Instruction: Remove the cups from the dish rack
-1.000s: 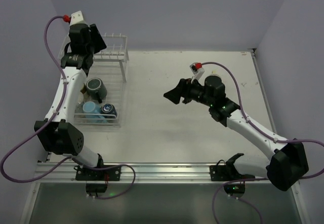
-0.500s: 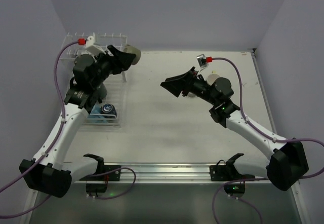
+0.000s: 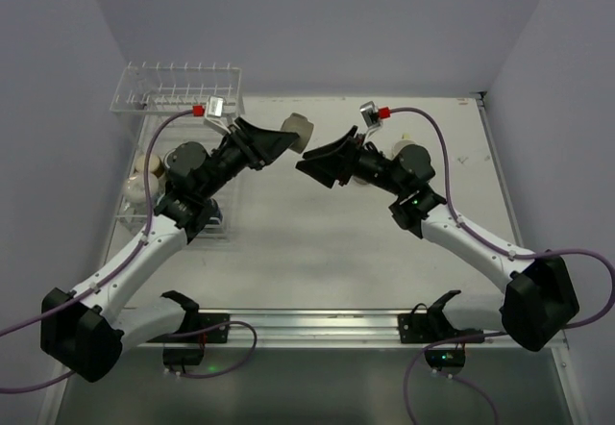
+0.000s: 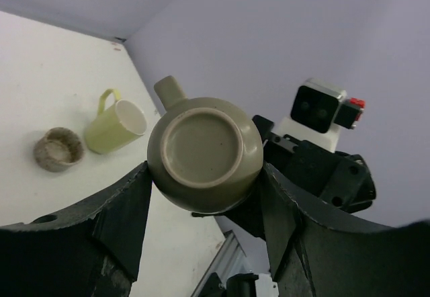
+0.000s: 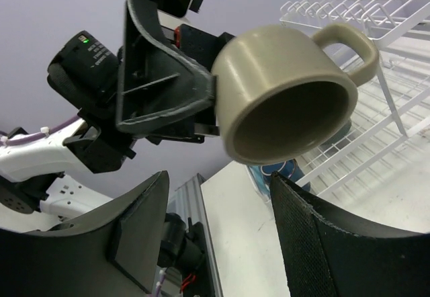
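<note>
My left gripper (image 3: 286, 140) is shut on a tan cup (image 3: 298, 129) and holds it in the air over the table's middle, just right of the dish rack (image 3: 178, 83). In the left wrist view the cup's base (image 4: 203, 150) faces the camera between my fingers (image 4: 127, 206). My right gripper (image 3: 311, 163) is open and empty, facing the cup from the right, a short gap away. In the right wrist view the cup's mouth (image 5: 289, 99) hangs above and beyond my open gripper (image 5: 222, 206). Cream cups (image 3: 142, 177) and a dark cup (image 3: 181, 159) stay in the rack's lower tray.
A pale yellow-green mug (image 4: 118, 123) stands upright next to a grey textured cup (image 4: 58, 150) on the table behind the right arm. A blue cup (image 5: 272, 171) sits in the rack's near end. The rack's white wire shelf (image 5: 366, 5) lies behind the held cup.
My left arm has swung from the rack's back to the right, carrying the tan cup out over the table's middle. My right gripper has moved left and up to face it.
</note>
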`<action>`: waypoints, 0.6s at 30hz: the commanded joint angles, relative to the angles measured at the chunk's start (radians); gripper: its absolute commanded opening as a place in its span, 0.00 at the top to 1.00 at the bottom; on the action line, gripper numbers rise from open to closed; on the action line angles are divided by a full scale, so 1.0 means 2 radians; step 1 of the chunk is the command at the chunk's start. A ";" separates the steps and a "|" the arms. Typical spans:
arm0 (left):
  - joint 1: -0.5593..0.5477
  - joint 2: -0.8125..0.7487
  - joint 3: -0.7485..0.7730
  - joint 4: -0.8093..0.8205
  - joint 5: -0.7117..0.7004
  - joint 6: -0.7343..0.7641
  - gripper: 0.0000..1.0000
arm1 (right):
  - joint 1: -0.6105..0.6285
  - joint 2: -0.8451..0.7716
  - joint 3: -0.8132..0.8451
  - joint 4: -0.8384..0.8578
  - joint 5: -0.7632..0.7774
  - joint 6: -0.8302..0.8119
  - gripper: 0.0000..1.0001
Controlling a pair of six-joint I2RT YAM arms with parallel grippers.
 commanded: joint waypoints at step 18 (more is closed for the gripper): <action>-0.045 -0.005 -0.017 0.091 -0.033 -0.037 0.83 | 0.009 -0.066 0.013 -0.080 0.057 -0.118 0.37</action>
